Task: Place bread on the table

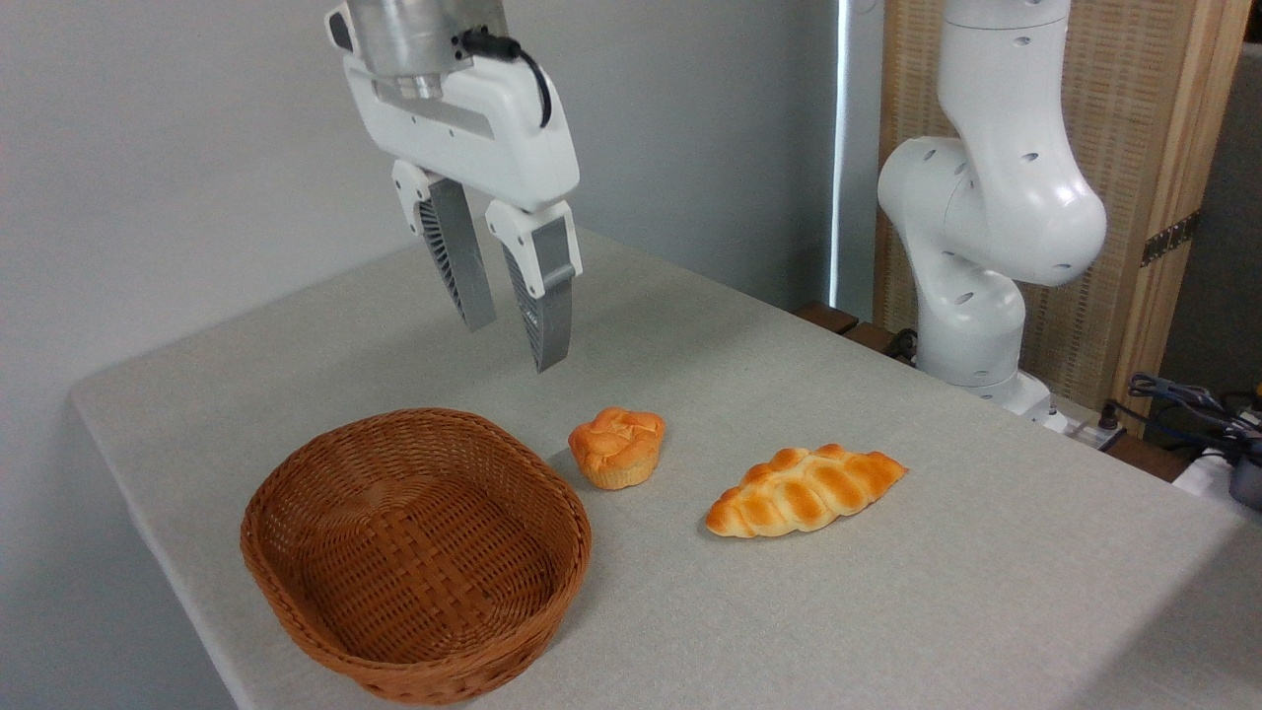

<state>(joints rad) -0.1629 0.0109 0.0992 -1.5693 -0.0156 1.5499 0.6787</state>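
The bread [804, 490], a long braided golden-brown loaf with pointed ends, lies flat on the table [986, 592] to the right of centre. My gripper [513, 345] hangs in the air well above the tabletop, up and to the left of the loaf and above the far rim of the basket. Its two grey ribbed fingers [545, 306] stand apart with nothing between them.
A brown woven wicker basket [419, 552] sits empty at the front left. A small round orange bun [617, 447] stands between basket and loaf. The arm's white base [976, 247] rises at the back right, with cables [1193, 409] beside it.
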